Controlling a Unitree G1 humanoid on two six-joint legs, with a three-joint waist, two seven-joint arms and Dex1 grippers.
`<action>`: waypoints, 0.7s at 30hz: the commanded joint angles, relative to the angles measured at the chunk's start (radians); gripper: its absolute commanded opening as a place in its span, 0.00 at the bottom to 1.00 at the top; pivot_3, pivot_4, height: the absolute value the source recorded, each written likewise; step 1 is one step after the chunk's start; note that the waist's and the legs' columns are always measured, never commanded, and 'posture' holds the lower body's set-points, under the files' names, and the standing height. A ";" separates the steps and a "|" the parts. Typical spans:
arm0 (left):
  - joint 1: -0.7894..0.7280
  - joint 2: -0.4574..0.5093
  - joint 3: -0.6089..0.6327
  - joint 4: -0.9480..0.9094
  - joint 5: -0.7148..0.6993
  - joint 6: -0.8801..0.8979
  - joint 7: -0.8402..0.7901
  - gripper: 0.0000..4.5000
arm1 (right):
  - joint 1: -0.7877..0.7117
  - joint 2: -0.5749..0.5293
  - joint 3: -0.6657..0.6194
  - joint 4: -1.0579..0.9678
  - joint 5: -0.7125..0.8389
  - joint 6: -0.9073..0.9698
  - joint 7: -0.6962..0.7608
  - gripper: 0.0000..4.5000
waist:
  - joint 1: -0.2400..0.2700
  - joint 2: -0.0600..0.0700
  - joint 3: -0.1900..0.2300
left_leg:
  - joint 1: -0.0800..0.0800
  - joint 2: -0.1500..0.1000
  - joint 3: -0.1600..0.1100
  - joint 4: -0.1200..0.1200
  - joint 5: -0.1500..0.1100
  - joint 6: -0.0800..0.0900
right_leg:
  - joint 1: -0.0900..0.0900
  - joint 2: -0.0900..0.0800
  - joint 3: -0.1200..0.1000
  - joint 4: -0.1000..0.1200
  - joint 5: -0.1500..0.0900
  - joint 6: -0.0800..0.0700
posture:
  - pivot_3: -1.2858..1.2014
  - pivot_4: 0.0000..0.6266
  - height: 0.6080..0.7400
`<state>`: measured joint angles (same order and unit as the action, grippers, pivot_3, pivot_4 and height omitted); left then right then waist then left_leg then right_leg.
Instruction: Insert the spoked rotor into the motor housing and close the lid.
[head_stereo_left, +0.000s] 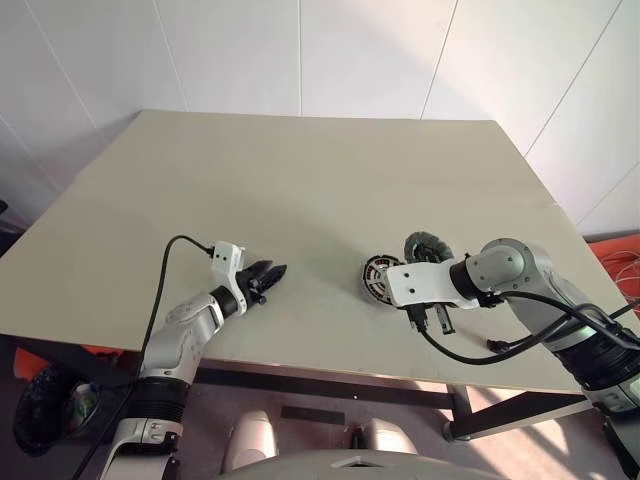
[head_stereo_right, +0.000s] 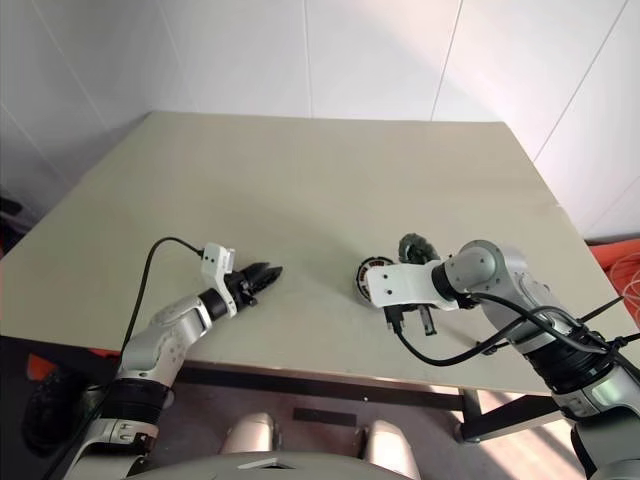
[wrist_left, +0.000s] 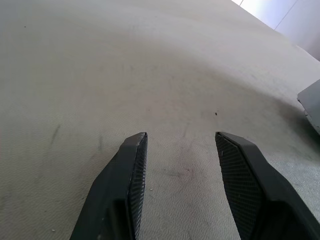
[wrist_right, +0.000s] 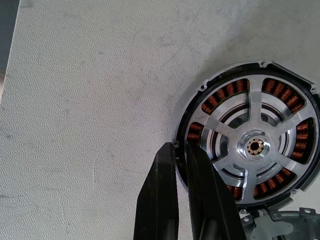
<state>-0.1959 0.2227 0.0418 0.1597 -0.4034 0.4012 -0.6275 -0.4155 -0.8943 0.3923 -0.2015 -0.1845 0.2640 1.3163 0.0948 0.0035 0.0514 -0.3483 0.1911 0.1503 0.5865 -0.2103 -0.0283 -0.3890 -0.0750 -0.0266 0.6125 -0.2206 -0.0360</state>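
The motor housing (wrist_right: 200, 92) lies flat on the table with its copper-red windings showing in a ring. The spoked rotor (wrist_right: 252, 145) sits inside it, pale spokes up, around a silver hub. From the head views the pair (head_stereo_left: 378, 278) is at the right front of the table. My right gripper (wrist_right: 181, 147) points down at its near rim, fingers shut on that thin edge. Just behind the housing lies the lid (head_stereo_left: 428, 245), a dark ribbed disc. My left gripper (head_stereo_left: 270, 272) rests low over bare table to the left, open, with nothing between its fingers (wrist_left: 135, 170).
The beige table (head_stereo_left: 300, 180) stretches far back and to the left. Its front edge (head_stereo_left: 300, 362) runs just below both hands. A black cable (head_stereo_left: 470, 352) loops under my right wrist, short of the table's edge. White walls stand behind the table.
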 joint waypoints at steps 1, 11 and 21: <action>-0.014 0.002 0.009 -0.010 -0.003 -0.009 -0.002 0.51 | -0.027 -0.003 -0.013 -0.014 0.007 0.003 0.007 0.00 | 0.000 0.000 0.000 | 0.000 0.000 0.000 0.000 0.000 0.000 | 0.000 0.000 0.000 0.000 0.000 0.000 | 0.52 0.00 1.00; -0.016 -0.013 0.006 0.001 0.000 -0.017 0.004 0.51 | -0.065 -0.012 -0.030 -0.027 0.026 0.040 0.045 0.00 | 0.000 0.000 0.000 | 0.000 0.000 0.000 0.000 0.000 0.000 | -0.001 0.000 0.000 0.000 0.000 0.000 | 0.52 0.00 1.00; -0.005 -0.061 -0.001 0.019 0.011 -0.044 0.018 0.51 | -0.153 -0.030 -0.060 -0.110 0.113 0.262 0.108 0.00 | 0.002 0.003 0.001 | 0.000 0.000 0.000 0.000 0.000 0.000 | -0.001 0.000 0.000 0.000 0.000 0.000 | 0.52 0.00 1.00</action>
<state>-0.1958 0.1712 0.0495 0.1777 -0.3932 0.3675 -0.6140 -0.5200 -0.9116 0.3898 -0.2509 -0.1030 0.4985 1.4158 0.0964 0.0063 0.0525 -0.3486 0.1911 0.1502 0.5867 -0.2103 -0.0282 -0.3899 -0.0751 -0.0266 0.6129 -0.2204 -0.0362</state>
